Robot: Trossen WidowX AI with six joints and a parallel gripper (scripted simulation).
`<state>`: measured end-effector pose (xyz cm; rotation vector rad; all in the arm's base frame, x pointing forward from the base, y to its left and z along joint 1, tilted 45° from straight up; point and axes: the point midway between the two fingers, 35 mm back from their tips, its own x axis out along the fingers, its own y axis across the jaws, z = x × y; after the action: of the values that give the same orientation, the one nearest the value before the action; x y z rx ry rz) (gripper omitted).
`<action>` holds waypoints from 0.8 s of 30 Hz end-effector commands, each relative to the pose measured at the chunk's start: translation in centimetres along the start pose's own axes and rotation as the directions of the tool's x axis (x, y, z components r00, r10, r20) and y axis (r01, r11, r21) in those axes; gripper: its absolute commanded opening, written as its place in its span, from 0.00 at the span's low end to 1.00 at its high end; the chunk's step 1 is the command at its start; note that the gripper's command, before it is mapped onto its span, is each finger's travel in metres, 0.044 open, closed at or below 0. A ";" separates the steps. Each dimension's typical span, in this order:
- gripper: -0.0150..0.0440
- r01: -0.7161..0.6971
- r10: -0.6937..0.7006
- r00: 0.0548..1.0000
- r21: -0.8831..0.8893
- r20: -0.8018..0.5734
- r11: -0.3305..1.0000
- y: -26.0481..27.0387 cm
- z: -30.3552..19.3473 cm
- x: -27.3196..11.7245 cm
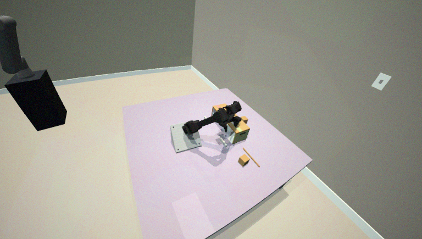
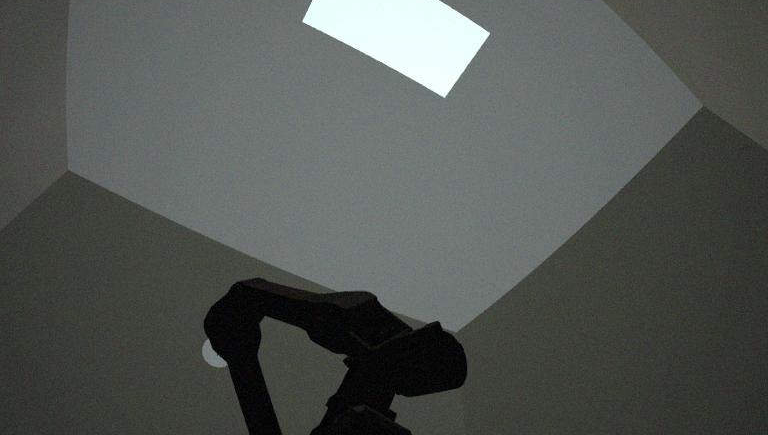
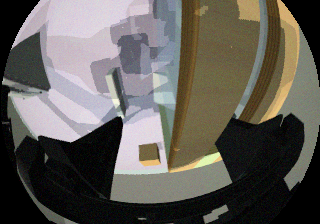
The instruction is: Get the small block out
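Observation:
The wooden box [image 1: 238, 129] stands on the lilac mat, and my arm reaches from its base plate [image 1: 184, 137] over the box's near side. My gripper [image 1: 225, 127] is open and empty, pointing down at the box's front edge. In the wrist view the gripper [image 3: 170, 132] straddles the edge of the box [image 3: 214, 64]. A small tan block [image 3: 150, 154] shows just left of that edge, between the fingers and below them. I cannot tell whether it sits on the shelf behind the clear front. The exterior view shows only the arm's silhouette.
A tan cube [image 1: 244, 160] lies on the mat in front of the box, with a thin wooden stick [image 1: 251, 157] right beside it. The mat's right edge is near the wall. A black pedestal with a grey arm on top stands at the left.

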<state>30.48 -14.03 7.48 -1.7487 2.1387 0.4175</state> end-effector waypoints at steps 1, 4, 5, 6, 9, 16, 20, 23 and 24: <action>0.93 -0.011 0.011 1.000 0.009 -0.001 1.000 0.0 -0.2 0.6; 0.93 -0.011 0.011 1.000 0.009 -0.001 1.000 0.0 -0.2 0.6; 0.93 -0.011 0.011 1.000 0.009 -0.001 1.000 0.0 -0.2 0.6; 0.93 -0.011 0.011 1.000 0.009 -0.001 1.000 0.0 -0.2 0.6; 0.93 -0.011 0.011 1.000 0.009 -0.001 1.000 0.0 -0.2 0.6; 0.93 -0.011 0.011 1.000 0.009 -0.001 1.000 0.0 -0.2 0.6; 0.93 -0.011 0.011 1.000 0.009 -0.001 1.000 0.0 -0.2 0.6; 0.93 -0.011 0.011 1.000 0.009 -0.001 1.000 0.0 -0.2 0.6; 0.93 0.000 0.000 1.000 0.000 0.000 1.000 0.0 -0.1 -0.2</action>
<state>30.48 -14.03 7.48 -1.7490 2.1389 0.4172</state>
